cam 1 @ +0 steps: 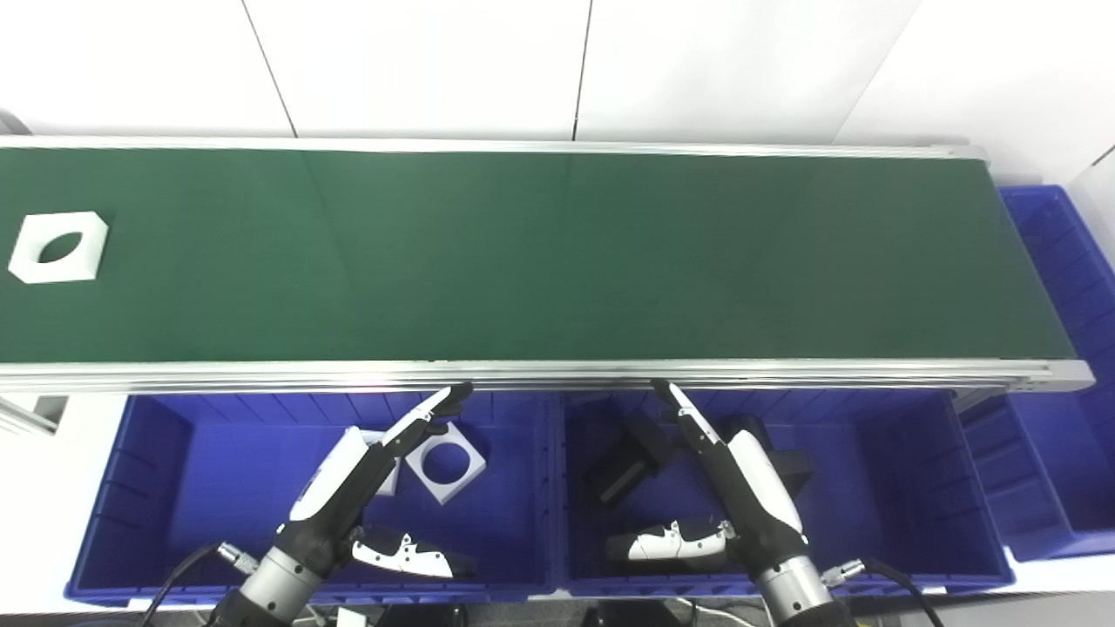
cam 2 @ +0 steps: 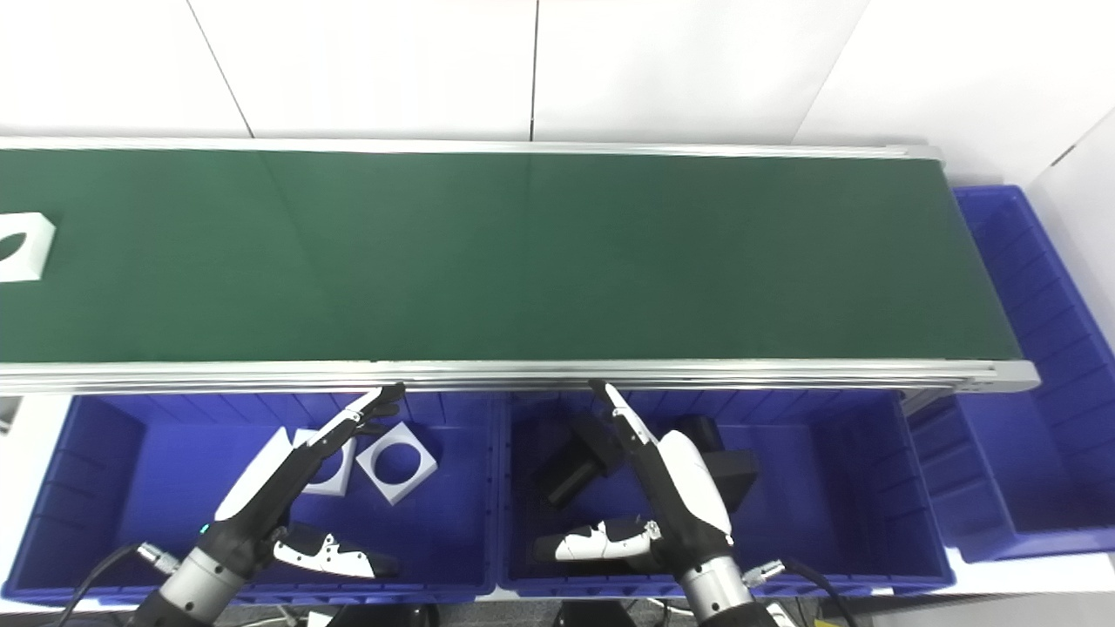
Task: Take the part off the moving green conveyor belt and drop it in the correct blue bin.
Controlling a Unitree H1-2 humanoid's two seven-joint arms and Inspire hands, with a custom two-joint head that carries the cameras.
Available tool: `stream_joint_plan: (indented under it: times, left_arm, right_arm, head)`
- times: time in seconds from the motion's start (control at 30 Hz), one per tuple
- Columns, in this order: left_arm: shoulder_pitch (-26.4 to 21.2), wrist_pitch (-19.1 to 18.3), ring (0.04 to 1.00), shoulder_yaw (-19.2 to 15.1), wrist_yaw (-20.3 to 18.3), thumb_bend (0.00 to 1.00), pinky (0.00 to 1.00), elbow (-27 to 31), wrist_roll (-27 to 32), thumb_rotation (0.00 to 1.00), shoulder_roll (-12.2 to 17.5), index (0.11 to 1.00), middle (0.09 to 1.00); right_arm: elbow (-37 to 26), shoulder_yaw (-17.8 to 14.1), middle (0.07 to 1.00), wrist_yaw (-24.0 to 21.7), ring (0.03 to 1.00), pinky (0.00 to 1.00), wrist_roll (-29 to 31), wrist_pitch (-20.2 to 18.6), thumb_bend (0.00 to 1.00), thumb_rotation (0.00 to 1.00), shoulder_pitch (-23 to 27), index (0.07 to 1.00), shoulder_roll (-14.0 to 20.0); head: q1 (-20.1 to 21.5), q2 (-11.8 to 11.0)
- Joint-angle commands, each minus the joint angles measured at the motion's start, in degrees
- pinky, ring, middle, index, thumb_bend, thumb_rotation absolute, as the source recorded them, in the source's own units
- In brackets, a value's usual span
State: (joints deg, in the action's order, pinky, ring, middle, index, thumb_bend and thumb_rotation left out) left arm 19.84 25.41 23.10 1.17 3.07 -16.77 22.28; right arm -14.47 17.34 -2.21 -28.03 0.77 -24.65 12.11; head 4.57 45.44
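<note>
A white square part with a round hole (cam 1: pixel 58 247) lies on the green conveyor belt (cam 1: pixel 540 252) at its far left end; in the right eye view the picture's left edge cuts it off (cam 2: pixel 22 246). My left hand (cam 1: pixel 366 488) is open and empty, fingers straight, above the left blue bin (cam 1: pixel 148 488). My right hand (cam 1: pixel 723 488) is open and empty above the middle blue bin (cam 1: pixel 871 488). Both hands are below the belt's near rail, far from the part.
The left bin holds two white square parts (cam 1: pixel 446 462). The middle bin holds black parts (cam 1: pixel 623 466). A third blue bin (cam 1: pixel 1067 287) stands at the belt's right end. An aluminium rail (cam 1: pixel 540 374) edges the belt's near side.
</note>
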Motion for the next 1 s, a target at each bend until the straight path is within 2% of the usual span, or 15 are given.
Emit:
stream_joint_plan:
  times: [0.0,0.07,0.2,0.23,0.27,0.3,0.33,0.37,0.4,0.43,0.47,0.5,0.57,0.87,0.97]
  left_arm:
    - [-0.7,1.5,0.895,0.1,1.4,0.91,0.82,0.5,0.2,0.33,0.6,0.949,0.942]
    - [-0.6,1.5,0.892,-0.1,1.2,0.92,0.81,0.5,0.5,0.33,0.5,0.949,0.944]
    - [-0.5,1.5,0.894,-0.2,2.0,0.92,0.82,0.6,-1.1,0.34,0.4,0.948,0.942]
    - [-0.3,1.5,0.898,-0.2,1.9,0.92,0.83,0.7,-0.8,0.34,0.1,0.945,0.942]
    - [-0.2,1.5,0.901,-0.3,1.9,0.92,0.83,0.8,-0.6,0.34,-0.1,0.943,0.942]
    - [0.0,1.5,0.901,-0.1,2.0,0.92,0.83,1.2,0.5,0.34,-0.4,0.942,0.942]
    - [0.2,1.5,0.900,0.0,2.0,0.92,0.84,1.5,1.2,0.32,-0.6,0.936,0.936]
    - [0.3,1.5,0.899,0.3,2.1,0.92,0.84,1.7,2.3,0.31,-0.8,0.935,0.935]
    - [0.5,1.5,0.898,0.2,2.0,0.92,0.84,2.1,3.0,0.30,-1.1,0.932,0.933]
    - [0.7,1.5,0.894,0.2,2.2,0.92,0.83,2.3,3.3,0.30,-1.5,0.930,0.930]
    - [1.0,1.5,0.889,-0.1,2.1,0.92,0.83,2.7,3.9,0.31,-1.9,0.928,0.926]
    - [1.3,1.5,0.888,-0.3,2.0,0.93,0.82,3.1,4.2,0.32,-2.2,0.923,0.924]
    - [1.5,1.5,0.896,-0.9,1.4,0.94,0.82,4.1,5.6,0.32,-2.2,0.918,0.927]
    - [-0.2,1.2,0.897,-9.3,-1.5,0.95,0.82,10.7,9.0,0.30,0.0,0.917,0.928]
    - [-0.7,0.8,0.907,-12.3,-3.1,0.96,0.84,12.5,10.8,0.29,0.8,0.919,0.925]
  right_arm:
    - [-1.9,0.1,0.949,0.4,0.899,0.80,0.2,3.0,0.95,0.24,-0.2,0.972,0.0]
    - [-1.7,0.1,0.948,0.6,0.898,0.80,0.0,3.4,0.95,0.23,-0.1,0.972,0.1]
    - [-1.1,-0.1,0.952,0.7,0.903,0.80,0.9,4.0,0.95,0.21,-0.2,0.975,0.2]
    - [-1.1,-0.3,0.953,0.7,0.906,0.81,1.5,4.2,0.95,0.20,-0.3,0.975,0.3]
    - [-1.1,-0.5,0.952,0.7,0.908,0.81,1.8,4.4,0.94,0.20,-0.4,0.974,0.4]
    - [-1.1,-0.7,0.952,0.8,0.909,0.81,2.5,4.9,0.94,0.19,-0.6,0.974,0.6]
    - [-1.1,-0.8,0.951,0.8,0.909,0.82,3.0,5.3,0.94,0.18,-0.7,0.974,0.9]
    - [-1.0,-1.0,0.950,1.0,0.909,0.82,3.1,6.0,0.94,0.18,-0.8,0.974,1.2]
    - [-1.0,-1.2,0.941,1.1,0.895,0.80,3.2,6.5,0.94,0.17,-0.9,0.971,1.4]
    - [-1.1,-1.4,0.937,1.2,0.888,0.79,3.0,6.7,0.94,0.16,-1.1,0.970,1.5]
    - [-1.5,-1.6,0.933,1.1,0.879,0.78,2.9,6.4,0.95,0.16,-1.4,0.968,1.6]
    - [-1.8,-1.9,0.927,1.1,0.875,0.78,2.8,6.2,0.96,0.15,-1.7,0.966,1.6]
    - [-1.8,-2.3,0.921,1.2,0.877,0.78,3.3,6.6,0.96,0.13,-2.1,0.959,1.6]
    - [0.9,-3.5,0.904,2.5,0.858,0.76,3.2,10.4,0.95,0.09,-2.3,0.943,1.4]
    - [3.0,-3.6,0.897,3.3,0.854,0.75,3.7,13.4,0.96,0.07,-2.0,0.938,1.5]
  head:
    - [0.0,0.0]
    - [-0.1,0.0]
    - [-2.9,-0.6]
    - [-6.2,-1.4]
    - [-6.2,-1.4]
    - [-10.1,-2.6]
    - [-10.7,-2.8]
    - [-13.5,-3.9]
    - [-13.5,-3.9]
    - [-16.2,-5.3]
    - [-16.2,-5.3]
    - [-18.3,-6.5]
    - [-19.6,-7.5]
    - [-23.0,-11.9]
    - [-23.1,-12.6]
